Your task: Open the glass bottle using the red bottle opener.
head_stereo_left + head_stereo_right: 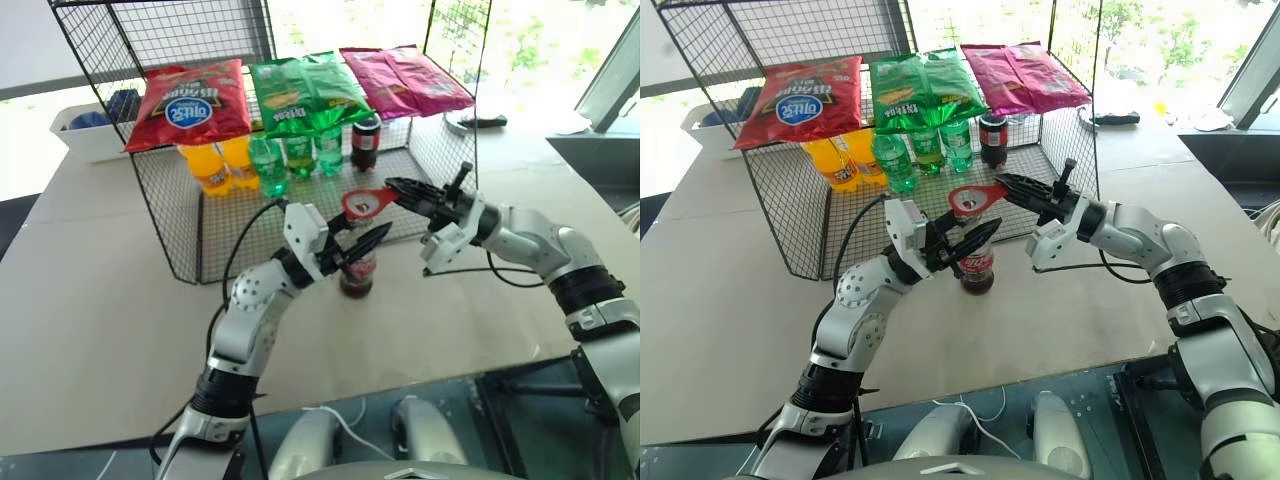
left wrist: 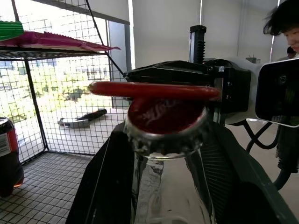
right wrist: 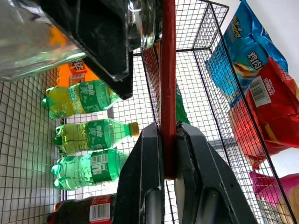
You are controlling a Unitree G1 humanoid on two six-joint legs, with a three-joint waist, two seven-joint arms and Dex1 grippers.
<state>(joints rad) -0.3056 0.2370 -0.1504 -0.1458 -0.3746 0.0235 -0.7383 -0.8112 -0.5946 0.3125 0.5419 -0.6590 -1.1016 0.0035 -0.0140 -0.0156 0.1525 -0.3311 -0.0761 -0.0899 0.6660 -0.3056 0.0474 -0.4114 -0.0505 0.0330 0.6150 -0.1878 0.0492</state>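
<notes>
Bottle and opener meet at the centre of the left eye view: the glass bottle [image 1: 357,272] stands on the pale table [image 1: 90,300], just in front of the wire rack [image 1: 170,215]. The left gripper [image 1: 362,247] reaches in from the lower left and is clamped on the bottle's neck, its black fingers closed around the glass. From the right, the right gripper [image 1: 392,188] pinches the handle of the red bottle opener [image 1: 365,202], whose ring head hangs right above the top of the bottle. On top of the rack lie a red chip bag [image 1: 190,103], a green chip bag [image 1: 305,92] and a magenta chip bag [image 1: 405,82]; inside stand orange bottles [image 1: 215,165], green bottles [image 1: 298,155] and a dark cola bottle [image 1: 366,142].

The right eye view repeats this layout, slightly shifted toward the frame's left.

In the left wrist view the bottle's neck rises at lower centre between the dark fingers [image 2: 100,186], which press against its sides. The crown cap [image 2: 164,126] sits on the neck, with the opener's red ring resting flat across it. A person's head shows at the upper right edge.

In the right wrist view two black fingers [image 3: 140,186] at lower centre squeeze the opener's handle edge-on; the red strip runs to the top of the frame, beside clear glass at the upper left.
</notes>
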